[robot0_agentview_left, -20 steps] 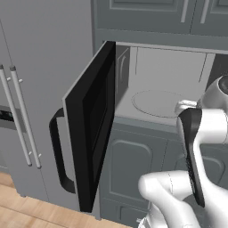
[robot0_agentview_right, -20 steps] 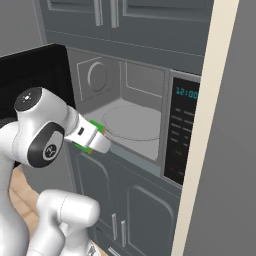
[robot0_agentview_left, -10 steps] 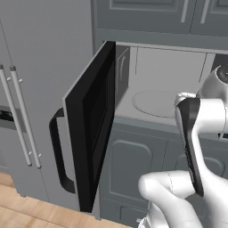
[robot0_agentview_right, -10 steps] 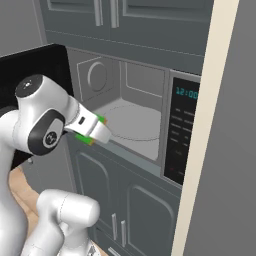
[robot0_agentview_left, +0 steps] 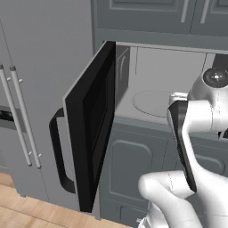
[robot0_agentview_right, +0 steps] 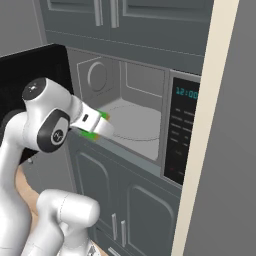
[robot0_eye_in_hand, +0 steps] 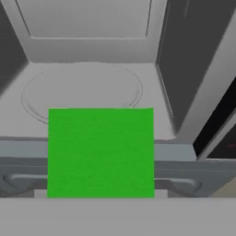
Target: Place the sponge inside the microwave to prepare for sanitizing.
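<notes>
The microwave (robot0_agentview_right: pixel 170 80) stands open, its black glass door (robot0_agentview_left: pixel 91 129) swung out to the left, and the round turntable (robot0_agentview_right: pixel 132 122) inside is bare. My gripper (robot0_agentview_right: pixel 97 125) is shut on the green sponge (robot0_agentview_right: pixel 103 116) and holds it at the front lip of the cavity, left of centre. In the hand view the sponge (robot0_eye_in_hand: pixel 100 152) is a flat green square that covers my fingertips, hanging over the front sill with the turntable (robot0_eye_in_hand: pixel 83 92) just beyond it. The white hand (robot0_agentview_left: pixel 178 96) shows past my forearm, in front of the cavity.
The open door's curved handle (robot0_agentview_left: pixel 58 156) juts out toward the base on the left. A grey fridge (robot0_agentview_left: pixel 26 89) with long handles stands further left. The keypad (robot0_agentview_right: pixel 182 135) flanks the cavity on the right, beside a tall beige panel edge (robot0_agentview_right: pixel 200 165). Grey cabinets (robot0_agentview_right: pixel 125 210) lie below.
The arm has carried the sponge a little up and forward, closer to the microwave's opening. The jaws have kept the same grip.
</notes>
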Motion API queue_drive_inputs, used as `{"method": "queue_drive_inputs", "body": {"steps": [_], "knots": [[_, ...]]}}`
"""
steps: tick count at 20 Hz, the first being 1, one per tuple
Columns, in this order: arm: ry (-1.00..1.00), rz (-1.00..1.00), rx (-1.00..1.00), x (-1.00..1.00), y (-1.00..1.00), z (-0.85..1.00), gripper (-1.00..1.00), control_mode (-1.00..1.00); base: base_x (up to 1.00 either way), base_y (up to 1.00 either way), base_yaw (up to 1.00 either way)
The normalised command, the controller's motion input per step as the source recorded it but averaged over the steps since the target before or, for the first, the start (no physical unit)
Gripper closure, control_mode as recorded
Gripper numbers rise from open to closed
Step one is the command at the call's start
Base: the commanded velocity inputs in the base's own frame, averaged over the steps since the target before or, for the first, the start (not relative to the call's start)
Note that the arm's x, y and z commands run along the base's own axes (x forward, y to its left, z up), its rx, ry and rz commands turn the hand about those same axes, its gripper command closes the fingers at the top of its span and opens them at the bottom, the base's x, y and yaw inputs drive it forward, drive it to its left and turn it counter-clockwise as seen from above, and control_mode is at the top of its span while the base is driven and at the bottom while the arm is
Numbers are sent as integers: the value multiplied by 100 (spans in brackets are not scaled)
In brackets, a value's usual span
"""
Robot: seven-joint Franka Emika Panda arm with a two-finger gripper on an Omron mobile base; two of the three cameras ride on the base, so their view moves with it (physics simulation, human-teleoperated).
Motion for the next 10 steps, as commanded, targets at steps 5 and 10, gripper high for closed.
{"method": "queue_drive_inputs", "body": {"steps": [5,10], "knots": [[1,0,-4,55,-1,-5,100,-100,0,0,0],[0,0,0,57,-12,-18,100,-100,0,0,0]]}}
